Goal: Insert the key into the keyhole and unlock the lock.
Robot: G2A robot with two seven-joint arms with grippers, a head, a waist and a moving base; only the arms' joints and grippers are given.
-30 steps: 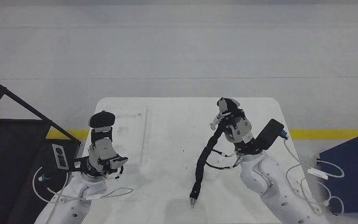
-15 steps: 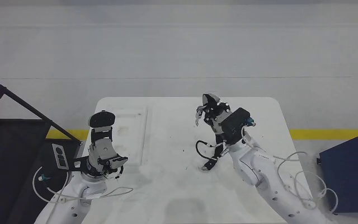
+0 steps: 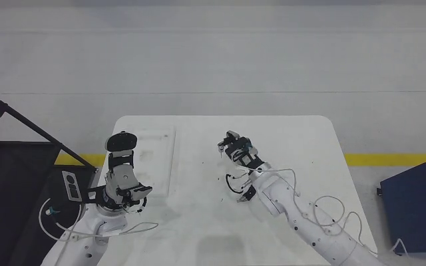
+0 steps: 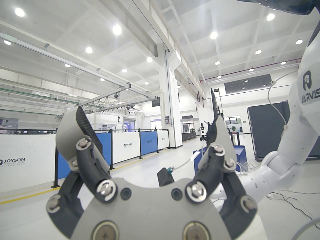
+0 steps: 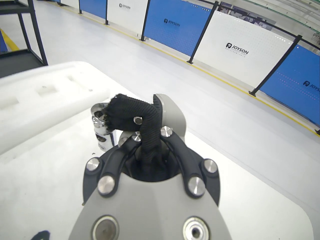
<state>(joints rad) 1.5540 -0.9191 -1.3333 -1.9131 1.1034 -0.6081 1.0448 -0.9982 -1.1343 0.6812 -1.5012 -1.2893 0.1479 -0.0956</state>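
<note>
At frame centre, one right gripper (image 3: 229,142) pinched closed on one chrome lock (image 5: 100,126) with black cable (image 5: 150,123); lower left, one left gripper (image 4: 147,118) wide open, empty.

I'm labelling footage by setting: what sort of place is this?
Likely an industrial hall: blue and white partition panels, a yellow floor line, a high ceiling with overhead rails.
</note>
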